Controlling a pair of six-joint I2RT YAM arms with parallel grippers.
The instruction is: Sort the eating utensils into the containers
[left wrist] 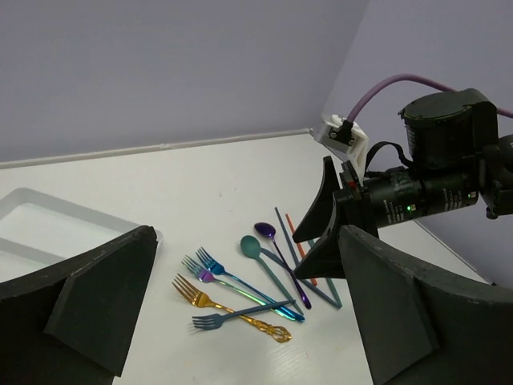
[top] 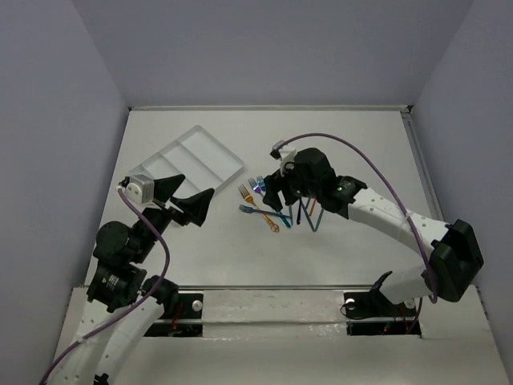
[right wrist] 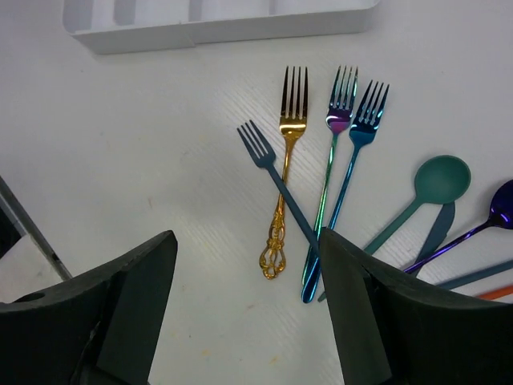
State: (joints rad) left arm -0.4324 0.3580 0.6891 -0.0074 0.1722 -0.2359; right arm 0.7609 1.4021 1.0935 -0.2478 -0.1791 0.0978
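The utensils lie in a loose fan on the white table (top: 321, 144). In the right wrist view I see a gold fork (right wrist: 287, 152), a dark blue fork (right wrist: 276, 180) crossing it, an iridescent purple fork (right wrist: 335, 136), a blue fork (right wrist: 361, 144), a teal spoon (right wrist: 437, 180), a purple spoon (right wrist: 501, 210) and a knife (right wrist: 437, 228). My right gripper (right wrist: 247, 241) is open and empty, hovering just above the fork handles (top: 272, 216). The white divided tray (top: 196, 160) lies to the left with no utensils visible in it. My left gripper (top: 191, 199) is open and empty beside the tray's near edge.
Thin orange and teal sticks (left wrist: 300, 249) lie under the right gripper (left wrist: 311, 239) beside the spoons. The tray's corner (left wrist: 48, 216) shows behind my left finger (left wrist: 104, 305). Grey walls enclose the table on three sides.
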